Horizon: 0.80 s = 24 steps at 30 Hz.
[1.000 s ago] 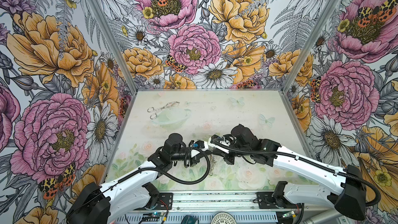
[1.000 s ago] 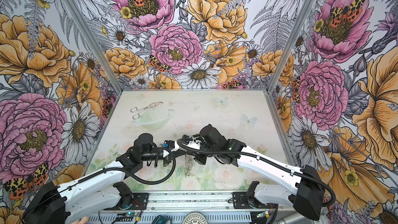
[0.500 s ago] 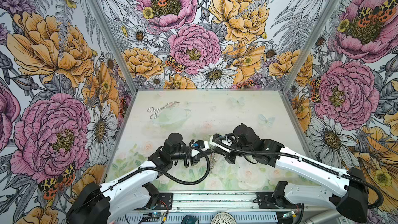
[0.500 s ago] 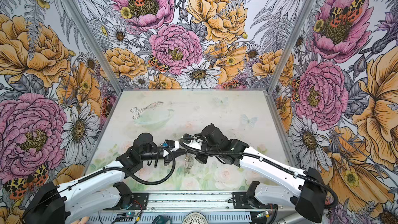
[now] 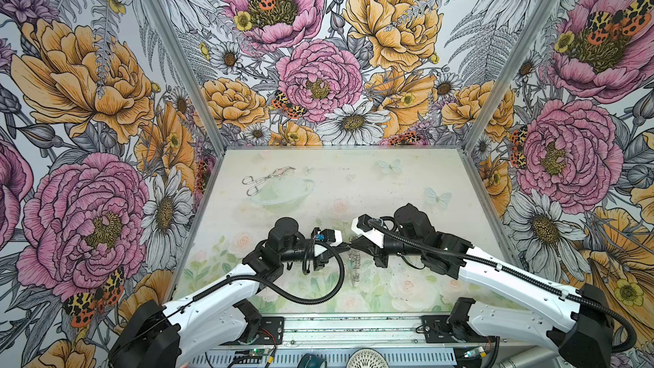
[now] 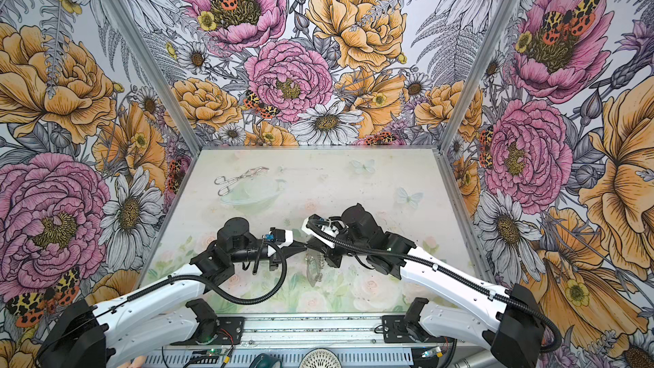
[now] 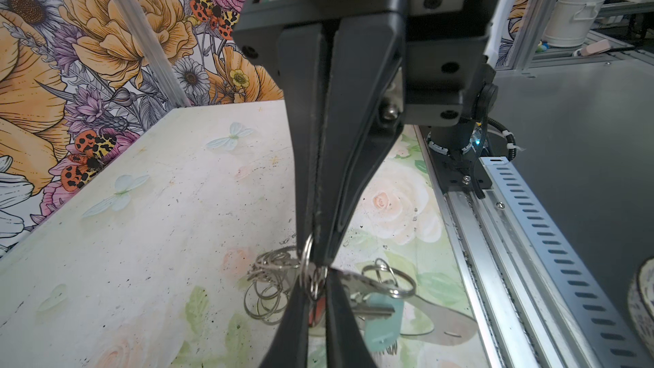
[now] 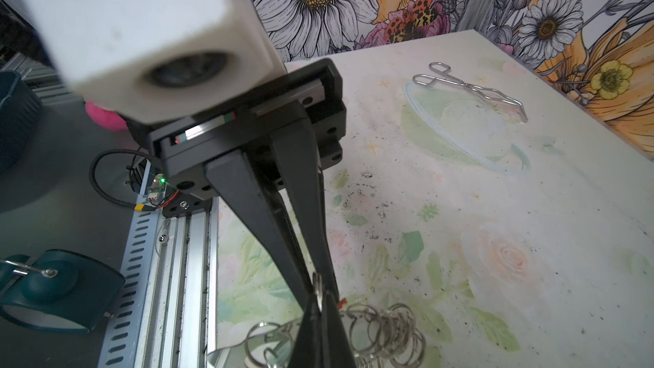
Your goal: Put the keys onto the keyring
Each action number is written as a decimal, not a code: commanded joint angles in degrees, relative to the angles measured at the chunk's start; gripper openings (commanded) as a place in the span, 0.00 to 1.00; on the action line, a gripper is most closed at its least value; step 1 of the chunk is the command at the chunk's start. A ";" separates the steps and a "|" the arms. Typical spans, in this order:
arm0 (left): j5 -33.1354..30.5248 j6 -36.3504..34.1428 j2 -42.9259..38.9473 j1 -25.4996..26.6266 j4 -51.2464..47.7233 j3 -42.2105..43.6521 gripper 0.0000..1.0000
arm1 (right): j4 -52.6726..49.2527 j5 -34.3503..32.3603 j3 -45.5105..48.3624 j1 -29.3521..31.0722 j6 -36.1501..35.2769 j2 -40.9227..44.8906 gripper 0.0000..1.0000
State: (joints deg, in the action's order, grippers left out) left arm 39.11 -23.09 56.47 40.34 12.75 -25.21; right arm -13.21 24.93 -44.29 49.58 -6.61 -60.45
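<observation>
Near the table's front edge, the left gripper and right gripper meet tip to tip. The right is clamped on a small ring. The left's fingers stand a slit apart, grip unclear. The keyring and keys sit just beneath. Tongs lie far back.

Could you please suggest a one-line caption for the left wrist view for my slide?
Right gripper and left gripper meet tip to tip at a small silver ring, the keys bunched alongside.
</observation>
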 commanded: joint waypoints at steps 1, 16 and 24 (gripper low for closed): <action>1.39 -0.63 -0.42 -0.08 0.06 -0.01 0.12 | 11.16 1.70 1.31 -0.04 2.97 3.62 0.00; 2.14 -0.29 -0.94 -0.08 0.41 0.12 0.14 | 30.97 -3.01 10.44 1.26 8.54 4.19 0.00; 1.21 0.05 -1.58 -0.09 0.72 0.37 0.15 | 35.90 -5.84 11.89 2.68 7.99 1.74 0.00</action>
State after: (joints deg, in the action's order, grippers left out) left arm 38.79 -23.03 55.81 39.68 13.37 -25.21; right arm 14.68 20.14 -30.89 51.46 1.72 -58.08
